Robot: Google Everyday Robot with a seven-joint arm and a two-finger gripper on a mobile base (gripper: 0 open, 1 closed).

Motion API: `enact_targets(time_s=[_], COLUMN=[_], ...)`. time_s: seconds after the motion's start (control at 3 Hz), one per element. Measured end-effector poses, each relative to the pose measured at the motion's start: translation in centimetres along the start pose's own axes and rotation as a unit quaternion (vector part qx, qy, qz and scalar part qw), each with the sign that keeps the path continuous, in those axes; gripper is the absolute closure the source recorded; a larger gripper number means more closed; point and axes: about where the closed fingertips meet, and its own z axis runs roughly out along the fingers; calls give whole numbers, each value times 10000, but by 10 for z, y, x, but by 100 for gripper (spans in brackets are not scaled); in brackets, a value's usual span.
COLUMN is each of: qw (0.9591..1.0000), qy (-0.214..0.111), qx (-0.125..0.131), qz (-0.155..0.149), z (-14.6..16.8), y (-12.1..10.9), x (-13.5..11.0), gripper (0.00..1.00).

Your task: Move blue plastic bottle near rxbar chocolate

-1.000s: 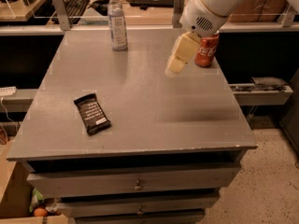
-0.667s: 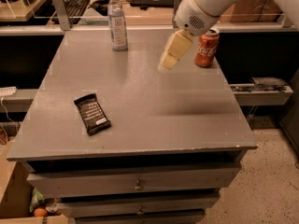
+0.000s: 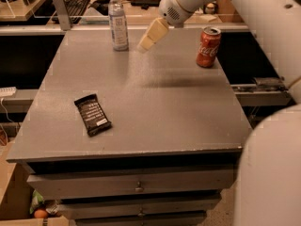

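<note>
The blue plastic bottle [image 3: 118,21] stands upright at the far left of the grey table [image 3: 155,112]; it is clear, with a white cap and a pale label. The rxbar chocolate [image 3: 92,114], a flat black wrapper, lies near the table's front left. My gripper [image 3: 151,36] hangs in the air over the far middle of the table, just right of the bottle and apart from it. It holds nothing that I can see.
A red Coca-Cola can [image 3: 208,46] stands at the far right of the table. Behind the table is a desk with a keyboard [image 3: 74,4]. Drawers [image 3: 136,185] sit under the table front. My white arm fills the right edge.
My gripper has moved left and farther back, from in front of the can toward the bottle. The bottle, bar and can have not moved.
</note>
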Motion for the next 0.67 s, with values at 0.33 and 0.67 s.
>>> enact_targets(time_s=[0.33,0.67], qw=[9985,9939], qy=[-414,-849], qx=[84,131], qz=[347,686], z=[41,72], y=[-26,-42], x=[-25,-47], gripper=[0,0])
